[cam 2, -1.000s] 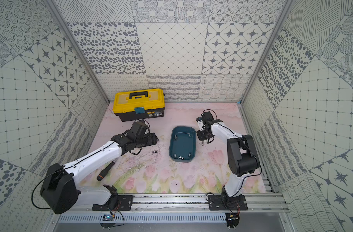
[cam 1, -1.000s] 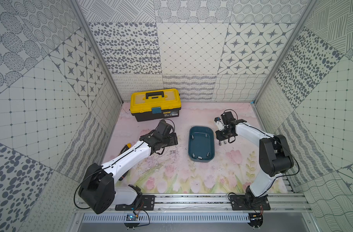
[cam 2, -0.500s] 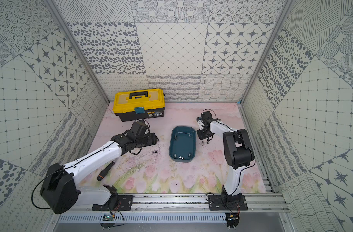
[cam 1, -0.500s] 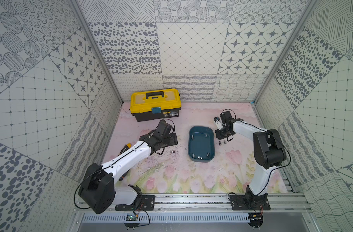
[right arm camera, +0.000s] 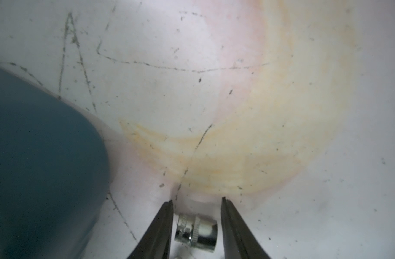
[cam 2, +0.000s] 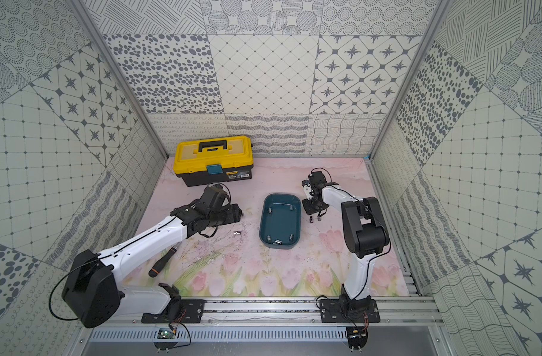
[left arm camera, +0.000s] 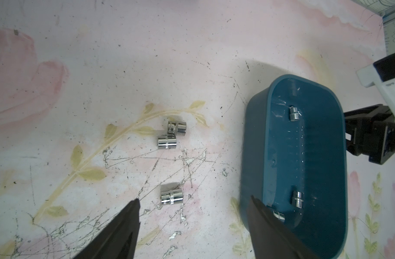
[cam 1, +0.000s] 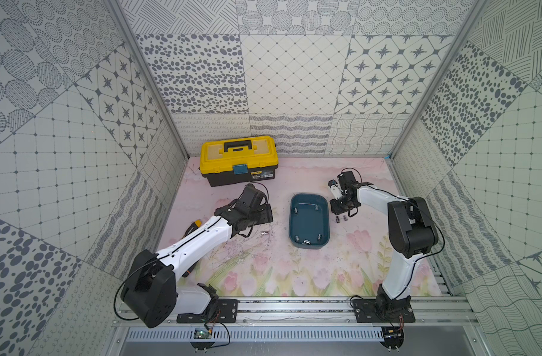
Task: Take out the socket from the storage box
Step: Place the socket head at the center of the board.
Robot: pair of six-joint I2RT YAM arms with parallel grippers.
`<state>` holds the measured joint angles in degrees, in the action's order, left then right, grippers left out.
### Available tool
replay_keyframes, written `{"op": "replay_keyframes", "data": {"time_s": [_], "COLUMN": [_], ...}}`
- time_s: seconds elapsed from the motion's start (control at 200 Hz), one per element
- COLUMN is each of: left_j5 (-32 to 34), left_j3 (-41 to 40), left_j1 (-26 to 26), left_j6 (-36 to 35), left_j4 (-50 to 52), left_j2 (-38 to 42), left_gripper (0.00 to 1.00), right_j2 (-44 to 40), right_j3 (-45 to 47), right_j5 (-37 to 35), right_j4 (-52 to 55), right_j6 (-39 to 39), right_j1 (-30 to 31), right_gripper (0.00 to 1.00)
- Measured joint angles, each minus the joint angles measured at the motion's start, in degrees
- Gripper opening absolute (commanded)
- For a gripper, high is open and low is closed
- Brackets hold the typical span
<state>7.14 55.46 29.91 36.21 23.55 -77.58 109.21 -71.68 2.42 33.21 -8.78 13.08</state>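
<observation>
Though set on either side of a socket (right arm camera: 196,231), not clamped: at the right jaws, a gap on both flanks, nothing grasped. Lying on its side on the bench (right arm camera: 237,89), just outside the storage box (right arm camera: 35,168) wall, presumably placed close to keep the trip short. In a top view, a pair of sockets (cam 1: 344,218) side by side there. At the left jaws, spread wide and empty, well above three sockets (left arm camera: 167,142) on the box's opposite side, likely parked clear. Inside the box, several sockets (left arm camera: 293,114) near the walls, probably awkward for a straight pinch.
</observation>
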Motion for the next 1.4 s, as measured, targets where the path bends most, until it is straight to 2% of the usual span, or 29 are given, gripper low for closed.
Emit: {"op": "replay_keyframes", "data": {"time_s": [0.56,0.971,1.166,1.396], "left_j5": [-0.15,-3.19,-4.26,-4.55], "left_j3": [2.1,7.65,12.66,20.87], "left_j1": [0.0,0.24,3.5,9.29], "left_j6": [-0.2,-2.03,-3.43,-4.74], "left_j4": [0.11,0.11,0.11,0.33], "left_j2": [-0.52,-3.37,-7.34,-15.67], "left_gripper": [0.79,0.79,0.79,0.78], "right_j2": [-0.9,-8.87,-13.73,-18.03], "right_j3": [-0.83,-1.09,-1.51,-1.2], "right_j5": [0.72,3.43,4.85,7.63], "right_j4": [0.83,3.43,5.62,8.2], "right_j6": [0.0,2.45,6.25,11.76], "right_j1": [-0.37,-0.37,-0.39,-0.87], "right_gripper": [0.47,0.48,0.48,0.49]}}
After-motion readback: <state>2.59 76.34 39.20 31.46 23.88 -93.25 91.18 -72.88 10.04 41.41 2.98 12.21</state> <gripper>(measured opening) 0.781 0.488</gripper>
